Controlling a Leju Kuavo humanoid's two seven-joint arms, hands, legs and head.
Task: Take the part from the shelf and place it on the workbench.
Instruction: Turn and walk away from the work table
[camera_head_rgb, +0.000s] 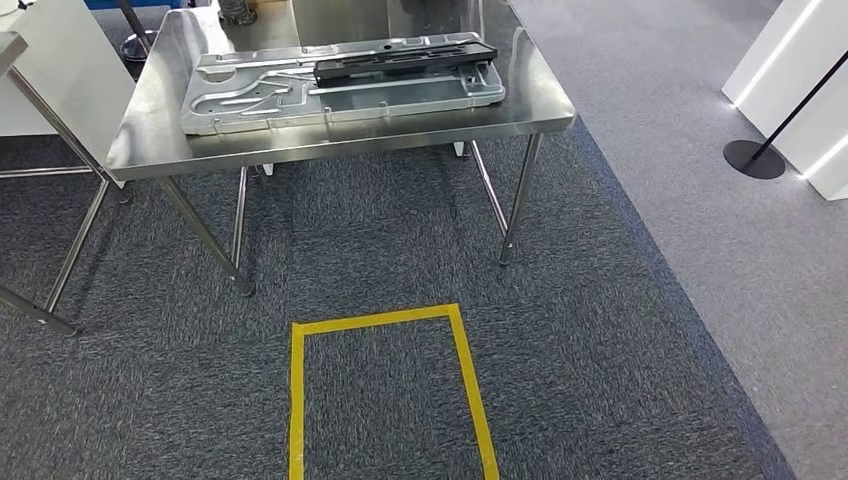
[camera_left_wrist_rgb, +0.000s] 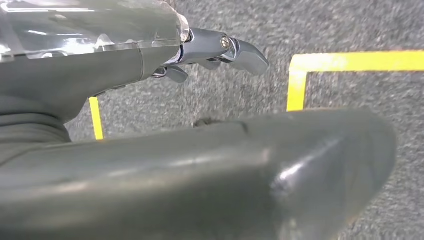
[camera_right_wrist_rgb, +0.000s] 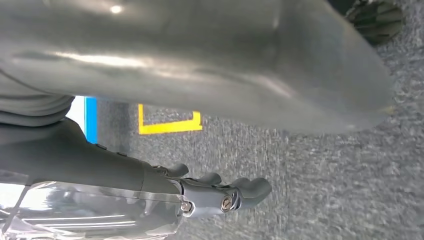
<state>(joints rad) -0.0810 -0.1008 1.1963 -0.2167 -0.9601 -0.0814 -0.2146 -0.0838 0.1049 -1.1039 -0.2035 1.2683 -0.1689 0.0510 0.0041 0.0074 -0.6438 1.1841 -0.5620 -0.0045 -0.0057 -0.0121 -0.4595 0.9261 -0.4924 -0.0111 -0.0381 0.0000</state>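
A steel workbench (camera_head_rgb: 150, 135) stands ahead of me in the head view. On it lies a large silver stamped metal panel (camera_head_rgb: 260, 100), and a long black part (camera_head_rgb: 400, 60) rests across the panel's far side. My left hand (camera_left_wrist_rgb: 150, 95) hangs over the carpet with its fingers (camera_left_wrist_rgb: 225, 50) stretched out, the thumb apart, and nothing in it. My right hand (camera_right_wrist_rgb: 140, 170) hangs the same way, its fingers (camera_right_wrist_rgb: 240, 192) extended and holding nothing. Both hands are far from the workbench.
A yellow tape rectangle (camera_head_rgb: 385, 318) marks the dark carpet in front of the bench. The legs of another steel table (camera_head_rgb: 70, 250) stand at the left. A black stanchion base (camera_head_rgb: 754, 159) and white panels (camera_head_rgb: 800, 70) are on the lighter floor at the right.
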